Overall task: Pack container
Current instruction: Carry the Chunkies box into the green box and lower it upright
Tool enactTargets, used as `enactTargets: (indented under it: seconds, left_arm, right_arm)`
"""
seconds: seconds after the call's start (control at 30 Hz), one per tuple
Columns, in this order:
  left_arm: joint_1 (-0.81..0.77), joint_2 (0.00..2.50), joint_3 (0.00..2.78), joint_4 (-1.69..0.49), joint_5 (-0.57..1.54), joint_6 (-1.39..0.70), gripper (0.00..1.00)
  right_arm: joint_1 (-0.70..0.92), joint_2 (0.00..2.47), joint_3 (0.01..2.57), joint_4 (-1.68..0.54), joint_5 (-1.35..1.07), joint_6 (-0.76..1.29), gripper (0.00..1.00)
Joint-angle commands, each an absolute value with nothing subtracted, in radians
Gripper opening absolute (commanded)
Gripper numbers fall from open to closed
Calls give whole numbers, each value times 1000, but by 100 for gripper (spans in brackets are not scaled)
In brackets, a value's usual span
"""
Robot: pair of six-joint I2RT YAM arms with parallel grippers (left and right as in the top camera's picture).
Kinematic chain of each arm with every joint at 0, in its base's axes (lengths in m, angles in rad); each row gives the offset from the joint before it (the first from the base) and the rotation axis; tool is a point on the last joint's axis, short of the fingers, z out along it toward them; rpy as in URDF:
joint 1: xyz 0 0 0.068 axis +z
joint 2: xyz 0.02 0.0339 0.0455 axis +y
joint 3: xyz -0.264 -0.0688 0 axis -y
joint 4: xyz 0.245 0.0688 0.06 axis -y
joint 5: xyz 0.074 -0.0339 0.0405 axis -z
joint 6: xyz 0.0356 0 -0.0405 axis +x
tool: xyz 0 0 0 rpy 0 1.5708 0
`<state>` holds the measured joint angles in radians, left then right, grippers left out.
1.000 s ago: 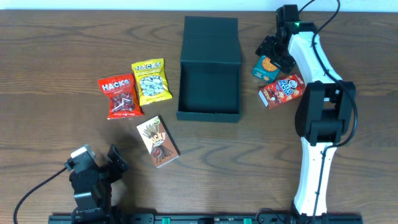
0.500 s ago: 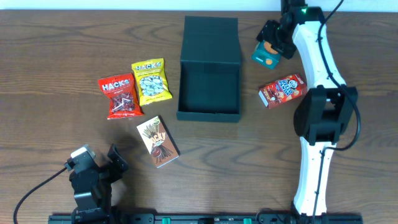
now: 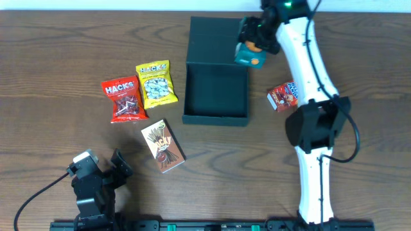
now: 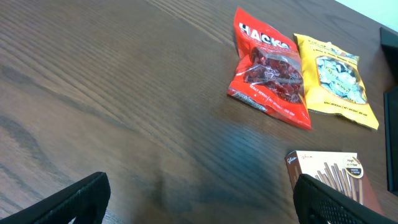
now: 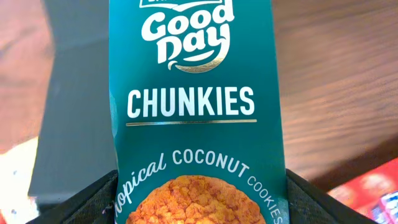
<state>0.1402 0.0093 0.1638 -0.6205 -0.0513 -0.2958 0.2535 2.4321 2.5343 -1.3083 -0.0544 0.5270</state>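
Observation:
The dark teal container [image 3: 216, 90] stands open at the table's middle, its flap lid [image 3: 218, 40] lying back. My right gripper [image 3: 252, 43] is shut on a teal Good Day Chunkies cookie carton [image 3: 249, 56] and holds it in the air over the container's far right corner, at the lid hinge. The right wrist view shows the carton [image 5: 196, 106] between both fingers, with the container's dark edge [image 5: 68, 143] behind it. My left gripper [image 3: 103, 174] is open and empty near the front left edge; its wrist view shows bare wood between the fingers [image 4: 199, 202].
A red Hacks packet [image 3: 124, 99] and a yellow Hacks packet [image 3: 156, 83] lie left of the container. A brown stick-biscuit box [image 3: 163, 145] lies at its front left. A red snack box [image 3: 286, 95] lies to the right, beside my right arm.
My right gripper has lifted the Chunkies carton off the table at the right and carried it left, to above the container's far right corner. The left arm has not moved.

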Motion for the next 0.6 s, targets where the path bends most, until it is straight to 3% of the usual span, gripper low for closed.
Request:
enactTargets:
  seconds: [0.0,0.57]
  left_arm:
    - [135,4,154,-619,-51,-307,95]
    - [135,4,154,-619,-51,-307,95]
  right_arm:
    - [309,2427,2561,-1347,-73,499,75]
    - [463,2427,2560,-1635,-78,522,72]
